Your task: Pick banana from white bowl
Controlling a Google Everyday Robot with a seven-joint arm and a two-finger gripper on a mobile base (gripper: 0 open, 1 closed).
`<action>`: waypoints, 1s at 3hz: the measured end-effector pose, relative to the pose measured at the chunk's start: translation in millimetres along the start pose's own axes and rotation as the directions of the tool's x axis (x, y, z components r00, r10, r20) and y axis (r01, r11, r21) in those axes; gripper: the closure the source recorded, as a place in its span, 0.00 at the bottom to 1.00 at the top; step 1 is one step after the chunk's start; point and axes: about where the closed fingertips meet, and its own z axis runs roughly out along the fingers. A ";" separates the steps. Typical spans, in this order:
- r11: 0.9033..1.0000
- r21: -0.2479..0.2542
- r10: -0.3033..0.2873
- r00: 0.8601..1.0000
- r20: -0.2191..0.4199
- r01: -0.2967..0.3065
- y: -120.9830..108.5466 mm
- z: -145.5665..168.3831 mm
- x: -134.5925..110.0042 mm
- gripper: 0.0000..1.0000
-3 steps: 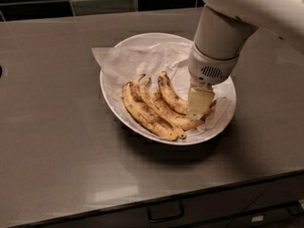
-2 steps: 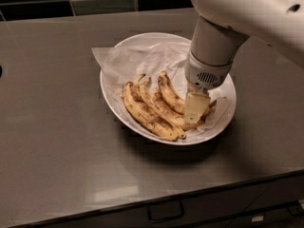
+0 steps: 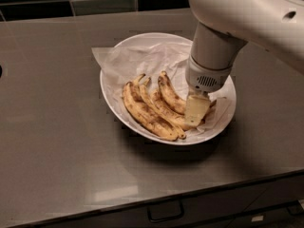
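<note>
A white robot arm (image 3: 251, 13) is entering from the upper right corner of the view and bending downward. Its thick, rounded upper link is sloping across the top right. A narrower cylindrical wrist (image 3: 211, 51) is hanging almost straight down from it, leaning slightly left. A pale collar (image 3: 207, 81) with a small vent grille is ringing the wrist's lower end. The pale yellowish gripper (image 3: 197, 109) is pointing downward just right of the view's centre, directly beneath the wrist.

glossy white bowl (image 3: 107, 97) w/ crumpled paper (image 3: 137, 61); smooth pincer (image 3: 196, 110) in it
</note>
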 end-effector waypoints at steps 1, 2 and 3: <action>1.000 -0.018 0.004 1.000 -0.005 -0.004 0.6 5.2 2.1 0.32; 0.998 -0.059 0.004 1.000 -0.011 -0.004 1.3 11.8 3.6 0.31; 0.994 -0.109 0.000 1.000 -0.006 -0.001 1.3 16.1 4.0 0.31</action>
